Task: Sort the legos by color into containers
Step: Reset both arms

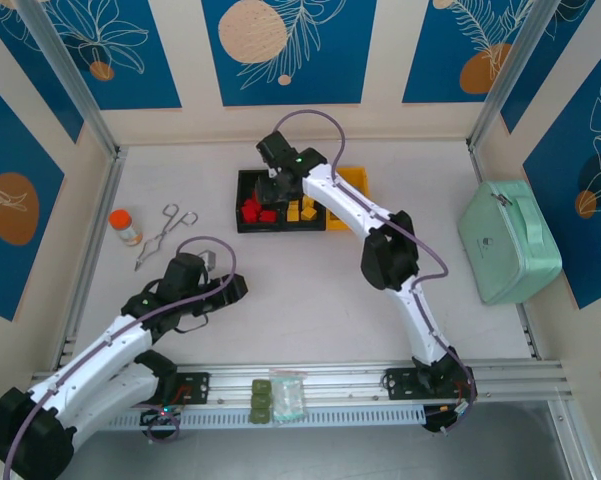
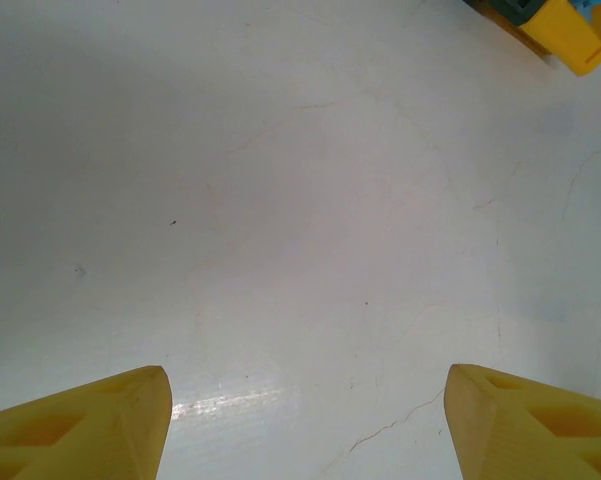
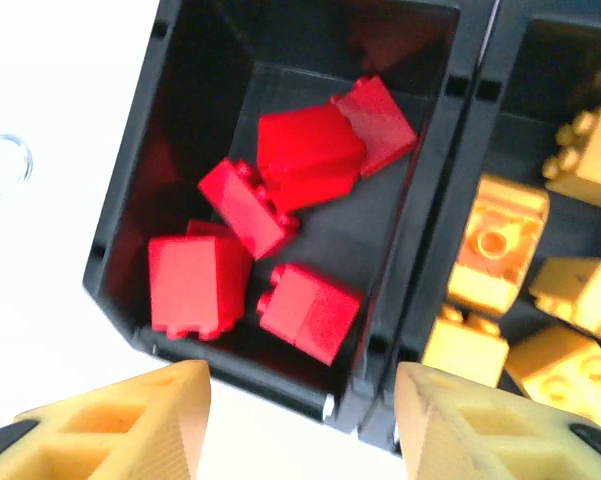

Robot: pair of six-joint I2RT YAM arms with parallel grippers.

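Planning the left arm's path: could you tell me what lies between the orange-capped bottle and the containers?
Metal tongs lie between the bottle and the containers, in the top external view.

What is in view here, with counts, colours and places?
bins: three joined, two black, one yellow, far centre
red legos: about six, red, left black bin
yellow legos: several, yellow, middle black bin
bottle: one, orange, left
tongs: one, metal, beside bottle
case: one, mint green, right
blocks: few, olive, near edge
bag: one, clear, beside blocks
left tool: yellow fingers, open, holding nothing
right tool: yellow fingers, open above left bin
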